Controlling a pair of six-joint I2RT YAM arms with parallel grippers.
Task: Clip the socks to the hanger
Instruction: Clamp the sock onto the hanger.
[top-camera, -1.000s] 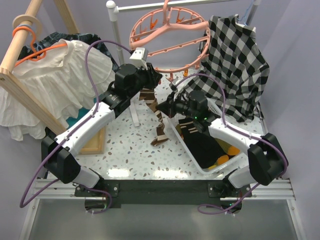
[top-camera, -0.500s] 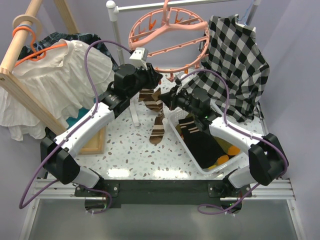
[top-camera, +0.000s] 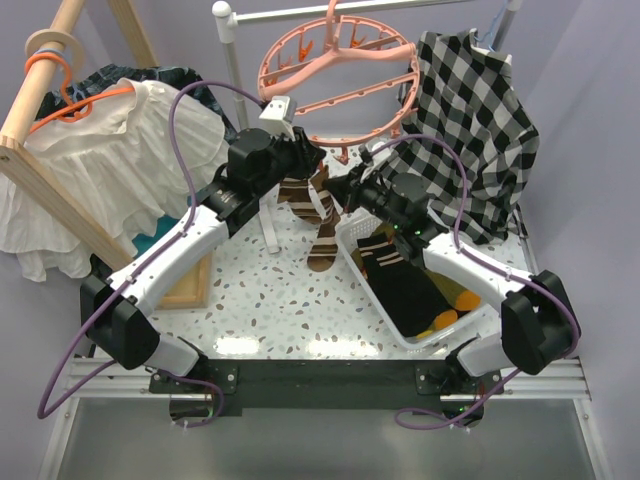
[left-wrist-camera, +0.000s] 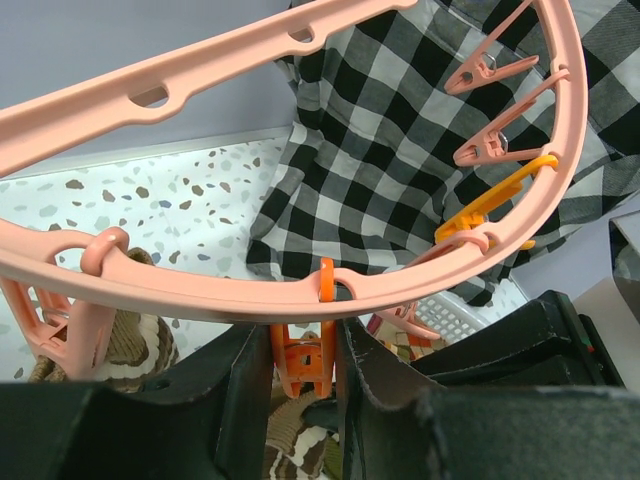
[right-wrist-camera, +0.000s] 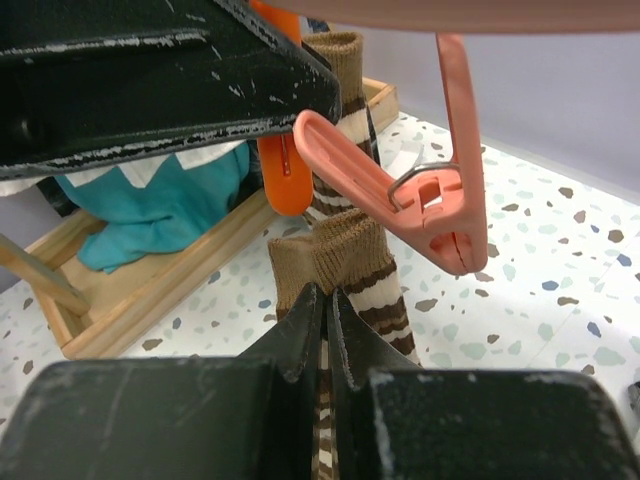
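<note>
1. The counter (top-camera: 270, 300) is pale speckled stone, flat and glossy.
2. A black-and-white checked shirt (top-camera: 470, 120) of soft cloth hangs at the back right.
3. The hanger (left-wrist-camera: 200, 292) is a round ring of salmon-pink plastic with flat, slotted spokes. It hangs above the back of the counter, with small clips dangling from its rim.
4. A white plastic basket (top-camera: 368, 285) stands on the right of the counter. More socks lie in it, among them a black sock (top-camera: 405, 290) and one with an orange toe (top-camera: 465, 298).
5. The left hand (left-wrist-camera: 300, 340) is up under the ring's rim. Its black fingers stand narrow, pressed against both sides of an orange clip (right-wrist-camera: 283, 185).
6. The right hand (right-wrist-camera: 326, 300) is fully closed, pinching a striped sock (right-wrist-camera: 345, 250) just below its cuff.
7. That sock is ribbed knit, brown with cream and dark bands. Its cuff is raised just beside the orange clip, and the rest hangs down toward the counter.
8. A pink clip (right-wrist-camera: 400, 200) with a wire spring hangs just right of the cuff.
9. A yellow clip (left-wrist-camera: 495, 200) sits farther round the rim.
</note>
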